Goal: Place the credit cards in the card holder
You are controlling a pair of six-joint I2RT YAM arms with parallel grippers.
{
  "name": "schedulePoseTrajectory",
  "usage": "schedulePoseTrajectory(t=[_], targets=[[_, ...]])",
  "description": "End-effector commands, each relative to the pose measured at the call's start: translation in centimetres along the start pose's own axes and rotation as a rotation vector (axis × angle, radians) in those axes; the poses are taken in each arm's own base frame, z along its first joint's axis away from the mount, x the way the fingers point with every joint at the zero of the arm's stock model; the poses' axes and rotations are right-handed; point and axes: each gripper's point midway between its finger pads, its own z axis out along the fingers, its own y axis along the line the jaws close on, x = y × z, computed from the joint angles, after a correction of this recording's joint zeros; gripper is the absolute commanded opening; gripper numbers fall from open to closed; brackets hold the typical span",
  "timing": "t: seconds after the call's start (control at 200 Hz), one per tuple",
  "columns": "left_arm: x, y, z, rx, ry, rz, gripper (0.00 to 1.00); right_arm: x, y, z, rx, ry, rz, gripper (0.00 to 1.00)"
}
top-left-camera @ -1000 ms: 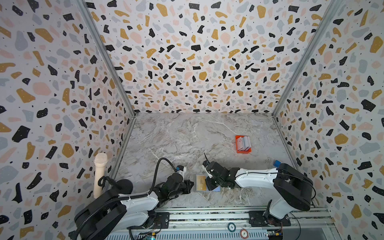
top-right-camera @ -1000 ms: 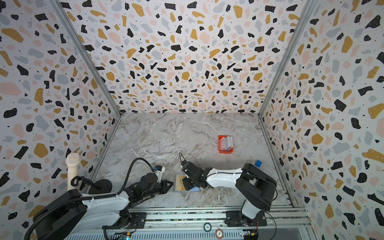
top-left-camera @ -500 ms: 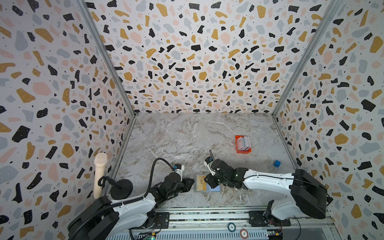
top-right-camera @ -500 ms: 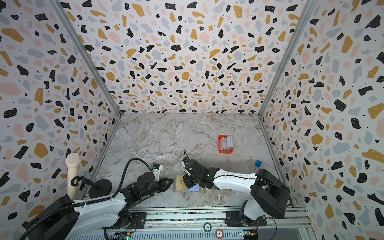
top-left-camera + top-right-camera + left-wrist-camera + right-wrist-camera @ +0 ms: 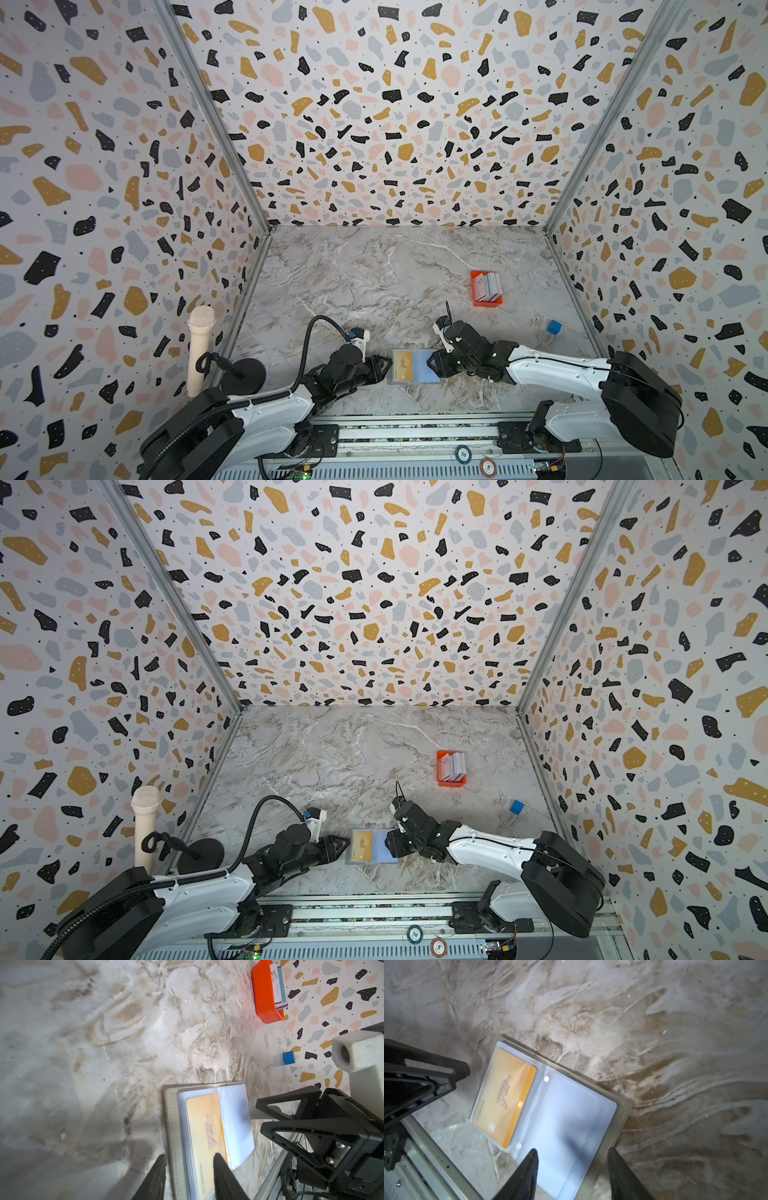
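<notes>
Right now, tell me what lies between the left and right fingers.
The open card holder, a yellow card in one pocket; both top views show it.

Matt grey card holder with glossy clear plastic pockets lies on smooth marbled tabletop.

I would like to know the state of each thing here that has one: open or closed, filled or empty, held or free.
card holder: open, lying flat.
gold VIP card: inside a clear pocket of the holder.
orange tray: filled with cards standing on edge.
left gripper: open, at the holder's edge.
right gripper: open, over the page that shows no card.
</notes>
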Motion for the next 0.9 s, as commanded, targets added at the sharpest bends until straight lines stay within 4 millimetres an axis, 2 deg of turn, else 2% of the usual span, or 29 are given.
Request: schedulePoseTrajectory(t=[0.0, 0.23, 0.43, 0.556, 0.651, 0.896], targets=[[-0.4, -0.7, 0.2, 0.036, -0.012, 0.012, 0.41, 0.4, -0.2, 0.0, -0.003, 0.007, 0.023, 0.57], [0.3, -0.1, 0.7, 0.032, 0.012, 0.005, 0.45, 1.8, -0.7, 1.1, -0.014, 0.041, 0.041, 0.57], [0.9, -0.3, 1.0, 0.069, 0.031, -0.025, 0.47, 1.9, -0.5, 1.2, -0.024, 0.036, 0.043, 0.57], [1.5, 0.1, 1.1, 0.068, 0.052, -0.044, 0.44, 1.9, -0.5, 1.4, -0.029, 0.035, 0.045, 0.56], [1.1, -0.6, 0.8, 0.1, 0.036, -0.056, 0.4, 2.1, -0.5, 1.6, -0.035, 0.041, 0.049, 0.56], [-0.7, -2.8, -0.5, 0.142, -0.018, -0.036, 0.41, 1.8, 0.0, 1.6, -0.061, 0.029, 0.044, 0.56]])
